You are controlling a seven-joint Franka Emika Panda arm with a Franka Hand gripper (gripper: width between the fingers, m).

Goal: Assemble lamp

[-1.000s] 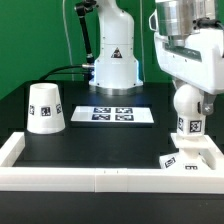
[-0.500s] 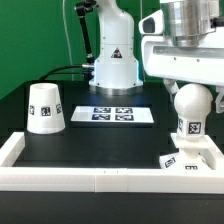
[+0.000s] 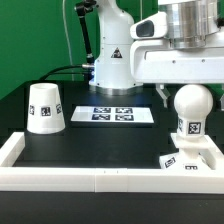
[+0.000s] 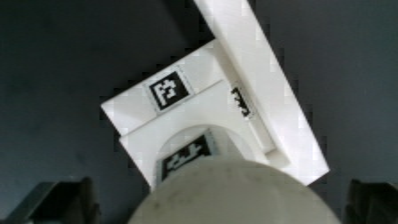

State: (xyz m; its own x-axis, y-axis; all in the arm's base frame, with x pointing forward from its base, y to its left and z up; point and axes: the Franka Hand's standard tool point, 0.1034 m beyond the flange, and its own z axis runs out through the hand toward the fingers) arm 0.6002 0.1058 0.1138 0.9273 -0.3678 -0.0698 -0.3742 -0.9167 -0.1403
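Nearest the exterior view, a low white wall [image 3: 90,180] borders the black surface [image 3: 100,145]. Just behind it, at the near right, the flat square base [image 3: 192,156] lies on the surface close to the corner of the wall. The bulb [image 3: 192,104] stands upright on the base on its short tagged stem.

The claw [image 3: 188,84] hangs directly above the bulb, pointing straight down. It is released and grasps nothing. In the wrist view the two dark fingers [image 4: 54,200] sit far apart, with the rounded top of the bulb [image 4: 222,190] centred between them and dark gaps on both sides. Beyond the bulb, that view shows the base [image 4: 196,105] with a square tag on its face. From the exterior view, the fingertips look roughly level with the bulb's widest part. Whether they reach lower than that I cannot tell.

Well apart, at the left and a little farther back, the tapered shade [image 3: 45,108] sits alone, wide end down. Farther still, in the middle, the marker board [image 3: 118,114] lies flat. Behind it at the far side rises the arm's white pedestal [image 3: 113,62].
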